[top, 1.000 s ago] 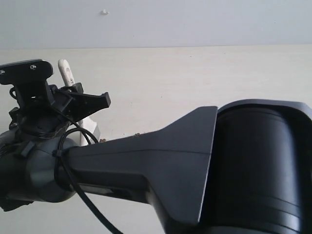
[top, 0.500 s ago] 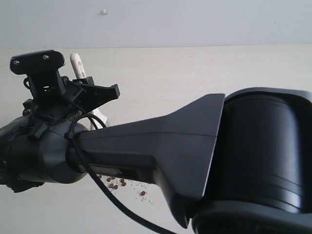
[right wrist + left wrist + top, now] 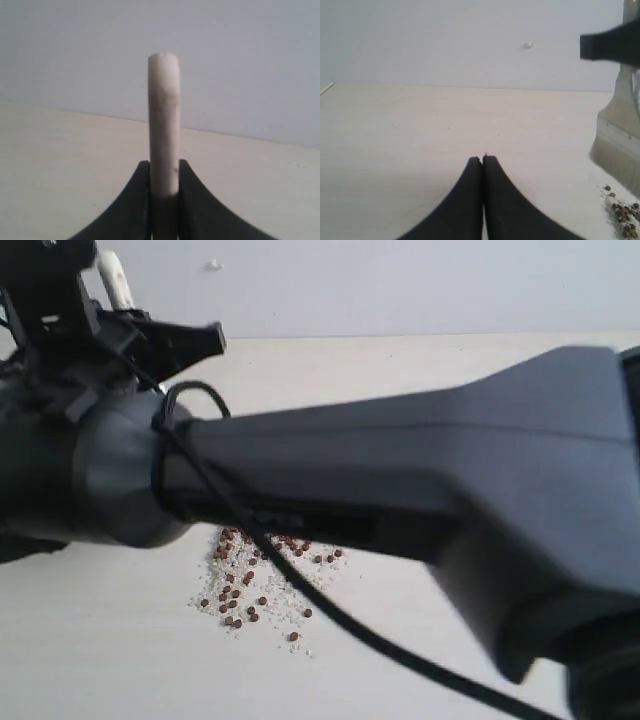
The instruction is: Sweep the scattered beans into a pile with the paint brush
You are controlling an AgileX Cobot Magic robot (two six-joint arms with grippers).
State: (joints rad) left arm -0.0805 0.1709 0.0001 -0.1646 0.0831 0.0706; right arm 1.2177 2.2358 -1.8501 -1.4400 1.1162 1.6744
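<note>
Gripping the paint brush (image 3: pixel 163 110) by its handle, the right gripper (image 3: pixel 164 165) holds it upright; the left gripper (image 3: pixel 483 160) is closed on nothing; the beans (image 3: pixel 250 585) lie loosely gathered on the table, lower than the brush's raised bristles, with stragglers not yet swept in.

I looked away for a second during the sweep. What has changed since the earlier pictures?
The right arm, reaching across, has swung upward in the exterior view, taking the paint brush with it toward the top edge. That uncovers most of the beans, hidden a second ago. Unchanged: the right gripper stays shut on the paint brush, and the lowest beans lie where they did.
</note>
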